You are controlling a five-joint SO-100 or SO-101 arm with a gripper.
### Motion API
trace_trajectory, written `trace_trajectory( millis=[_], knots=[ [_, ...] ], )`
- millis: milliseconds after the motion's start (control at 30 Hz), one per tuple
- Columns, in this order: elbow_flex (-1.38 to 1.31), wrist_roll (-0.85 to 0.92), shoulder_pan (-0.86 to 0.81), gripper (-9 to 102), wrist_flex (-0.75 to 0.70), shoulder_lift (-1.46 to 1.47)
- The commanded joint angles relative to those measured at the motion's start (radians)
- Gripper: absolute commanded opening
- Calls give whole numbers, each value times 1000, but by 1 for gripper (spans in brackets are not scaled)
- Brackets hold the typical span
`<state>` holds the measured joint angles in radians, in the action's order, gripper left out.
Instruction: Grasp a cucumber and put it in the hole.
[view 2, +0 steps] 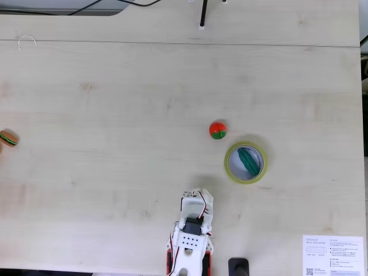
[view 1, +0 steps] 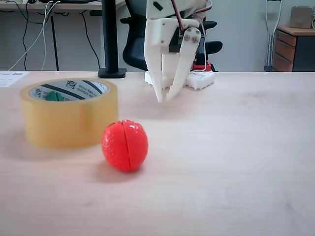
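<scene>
The dark green cucumber point(view 2: 248, 161) lies inside the hole point(view 2: 237, 166) of the yellowish tape roll point(view 2: 245, 181). In a fixed view from table height, a bit of the cucumber point(view 1: 54, 96) shows over the white core of the roll point(view 1: 69, 123). My white gripper point(view 1: 164, 100) hangs near the arm's base, fingertips pointing down just above the table, the jaws shut and nothing held. From above, the gripper point(view 2: 201, 195) is well left of and below the roll.
A red round toy point(view 1: 125, 145) sits right beside the roll, also seen from above point(view 2: 217, 130). A small burger toy point(view 2: 8, 138) lies at the far left edge. A printed sheet point(view 2: 333, 256) and a black post base point(view 1: 110, 73) stand near the arm's side.
</scene>
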<state>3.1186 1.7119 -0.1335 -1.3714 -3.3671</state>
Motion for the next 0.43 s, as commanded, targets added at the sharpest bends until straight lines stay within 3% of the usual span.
trace_trajectory(
  millis=[0,400],
  knots=[
    [-9,11,8,0,-17,-3],
    [-9,11,8,0,-17,-3]
  ],
)
